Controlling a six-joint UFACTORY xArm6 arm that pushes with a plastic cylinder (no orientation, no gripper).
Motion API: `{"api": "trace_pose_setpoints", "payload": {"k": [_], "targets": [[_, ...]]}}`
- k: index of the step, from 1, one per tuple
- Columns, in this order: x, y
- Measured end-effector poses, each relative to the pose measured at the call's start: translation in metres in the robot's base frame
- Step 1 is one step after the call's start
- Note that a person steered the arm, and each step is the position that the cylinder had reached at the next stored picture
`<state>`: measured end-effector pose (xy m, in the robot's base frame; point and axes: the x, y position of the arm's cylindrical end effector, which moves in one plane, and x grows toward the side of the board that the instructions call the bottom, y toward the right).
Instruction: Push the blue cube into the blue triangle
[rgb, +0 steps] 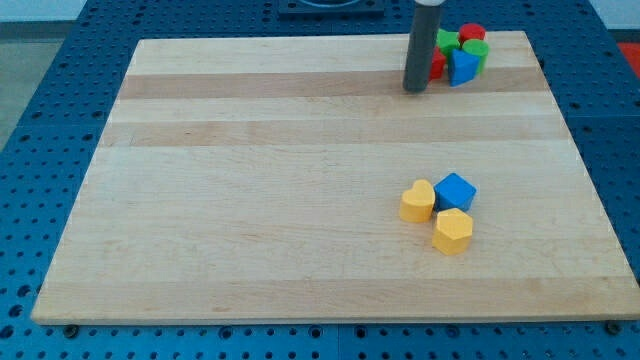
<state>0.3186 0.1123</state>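
On the wooden board (300, 180), lower right of centre: yellow heart (418, 201), then blue cube (456, 190) touching it, with a yellow hexagonal block (452, 231) just below. Up near the view's top, my tip (415, 90) just left of the far cluster — red block (437, 65), blue triangle (462, 66), green blocks (475, 50) — so well apart from the cube. No jaws, only a bare rod; judged still at approach, needing to get below the cube and shove upward.

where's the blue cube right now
The blue cube sits in the lower right part of the board, touching a yellow heart on its left and a yellow block just below, far from my tip.
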Motion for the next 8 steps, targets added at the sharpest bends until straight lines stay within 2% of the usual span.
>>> {"api": "trace_pose_setpoints", "payload": {"k": [2, 4, 6, 8], "targets": [[0.054, 0.058], [0.148, 0.089], [0.220, 0.081], [0.223, 0.012]]}}
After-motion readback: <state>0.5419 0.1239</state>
